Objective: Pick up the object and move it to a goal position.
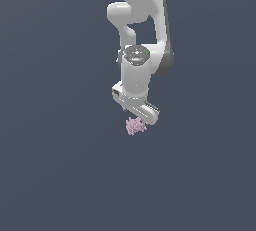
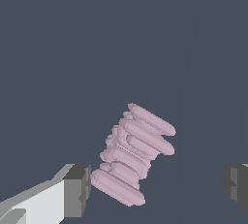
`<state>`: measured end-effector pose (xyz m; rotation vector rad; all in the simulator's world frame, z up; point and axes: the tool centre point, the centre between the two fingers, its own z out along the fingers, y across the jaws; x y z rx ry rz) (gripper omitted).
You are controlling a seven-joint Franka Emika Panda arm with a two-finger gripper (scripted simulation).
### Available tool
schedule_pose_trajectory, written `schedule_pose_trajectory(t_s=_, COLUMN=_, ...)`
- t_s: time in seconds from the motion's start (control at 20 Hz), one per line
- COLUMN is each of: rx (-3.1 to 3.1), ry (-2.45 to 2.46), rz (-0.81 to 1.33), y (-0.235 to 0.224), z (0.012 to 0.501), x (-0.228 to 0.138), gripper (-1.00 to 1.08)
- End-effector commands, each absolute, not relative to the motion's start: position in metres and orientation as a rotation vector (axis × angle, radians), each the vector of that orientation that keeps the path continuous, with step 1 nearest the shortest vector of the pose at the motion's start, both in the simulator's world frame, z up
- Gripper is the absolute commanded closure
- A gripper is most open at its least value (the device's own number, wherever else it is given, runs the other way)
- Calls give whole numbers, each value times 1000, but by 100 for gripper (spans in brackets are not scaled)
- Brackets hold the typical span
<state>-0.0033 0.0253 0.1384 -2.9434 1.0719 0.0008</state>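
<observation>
Wrist view: the claw (image 2: pixel 157 189) is spread wide, nothing gripped; the object (image 2: pixel 133 152) lies off-centre, apparently just beside one finger (image 2: pixel 77 189), so it could be knocked aside on closing

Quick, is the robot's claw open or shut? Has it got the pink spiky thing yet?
Gripper: open, fingers wide apart, holding nothing. The pink spiky clump sits between them, not squeezed yet.

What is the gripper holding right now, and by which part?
Nothing. The gripper is open, its fingers wide apart on either side of the small pale pink, bumpy, barrel-shaped clump, with no pad touching it.
</observation>
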Motion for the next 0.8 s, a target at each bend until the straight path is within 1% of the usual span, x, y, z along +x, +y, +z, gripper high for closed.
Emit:
schedule_pose_trajectory(t_s=0.0, rx=-2907, ry=1168, rz=2, y=27, z=136, x=-3, gripper=-92)
schedule_pose_trajectory(t_s=0.75, rx=-2662, ry=1665, rz=2, y=38, z=125, x=-4, gripper=-92)
